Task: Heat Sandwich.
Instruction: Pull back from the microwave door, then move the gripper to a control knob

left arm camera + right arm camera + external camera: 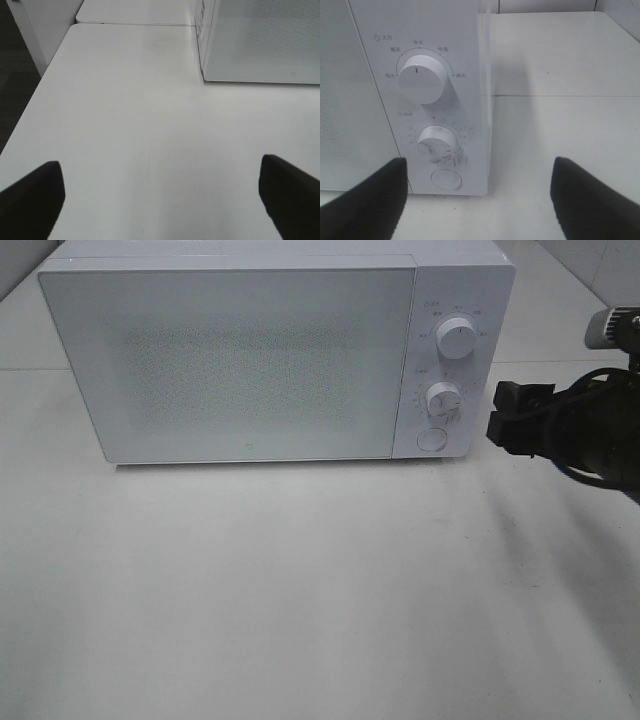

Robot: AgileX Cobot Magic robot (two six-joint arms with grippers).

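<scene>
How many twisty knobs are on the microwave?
2. The upper knob sits high on the right-hand panel of the microwave; the lower knob is just beneath it. Under both is a flat round button, not a knob. The panel shows fully, so none seem hidden.

White table (300, 590), dark floor (11, 100) beside it

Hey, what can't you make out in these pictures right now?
- The sandwich: in no view. The microwave door is a dotted screen that nothing shows through, so the inside is hidden.
- Lower dial: its marks are smudged and too small to read.
- Left gripper: outside the high view. Its wrist view shows only fingertips, cut by the edge.
- Right gripper: its arm runs off the high view's edge.
</scene>
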